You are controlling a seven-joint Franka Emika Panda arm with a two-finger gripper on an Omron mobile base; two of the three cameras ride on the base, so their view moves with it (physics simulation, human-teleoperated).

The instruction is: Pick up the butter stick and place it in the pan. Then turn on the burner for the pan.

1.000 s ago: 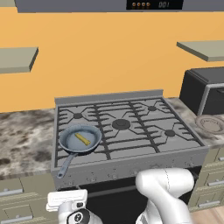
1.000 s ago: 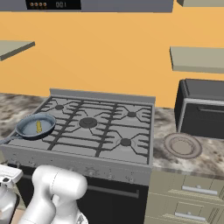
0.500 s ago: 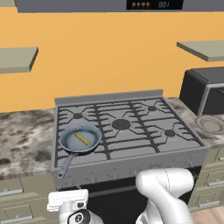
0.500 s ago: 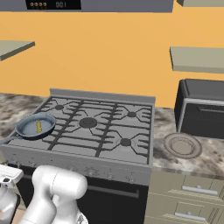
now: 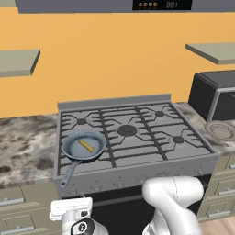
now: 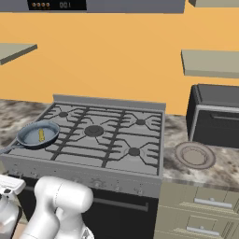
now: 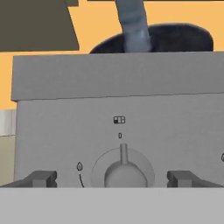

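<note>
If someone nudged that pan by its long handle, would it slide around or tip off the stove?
The pan would probably swivel rather than tip: it looks shallow and wide, sitting flat on the grate at the front left burner. Its thin handle juts past the stove's front edge, so a bump there could turn it easily. The butter stick inside, lying loose, might slide.

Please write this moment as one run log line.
butter stick: in pan | gripper: open, facing stove knob | knob: pointer up | burner step: not done

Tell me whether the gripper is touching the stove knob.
Apart. In the hand view both fingertips stand wide of the knob, with bare stove front between.
</note>
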